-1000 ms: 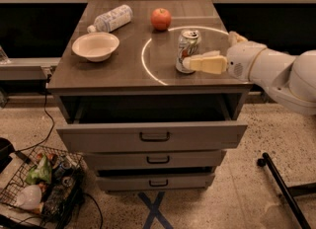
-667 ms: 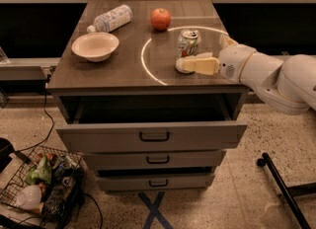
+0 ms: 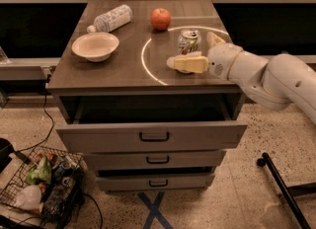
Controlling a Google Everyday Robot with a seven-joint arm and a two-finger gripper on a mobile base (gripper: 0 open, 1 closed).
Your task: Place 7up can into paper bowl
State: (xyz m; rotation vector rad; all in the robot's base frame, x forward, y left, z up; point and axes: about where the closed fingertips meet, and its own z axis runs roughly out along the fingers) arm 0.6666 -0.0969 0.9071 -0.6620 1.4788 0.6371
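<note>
The 7up can (image 3: 189, 41) stands upright on the wooden table top (image 3: 123, 67), right of centre, inside a white circle marking. The paper bowl (image 3: 95, 46) sits empty at the table's left side, well apart from the can. My gripper (image 3: 191, 51) reaches in from the right at the can's height. Its near cream finger (image 3: 188, 64) lies just in front of the can's base and hides it, and the far finger (image 3: 215, 39) shows to the right behind the can. The jaws stand apart with the can between them, and I see no squeeze on it.
A red apple (image 3: 161, 19) stands behind the can. A clear plastic water bottle (image 3: 109, 18) lies at the back left, behind the bowl. The top drawer (image 3: 153, 135) below is pulled open. A wire basket of trash (image 3: 42, 183) sits on the floor at left.
The arm has pushed further left, so the near finger has slid along the front of the can. The can and the bowl have not moved.
</note>
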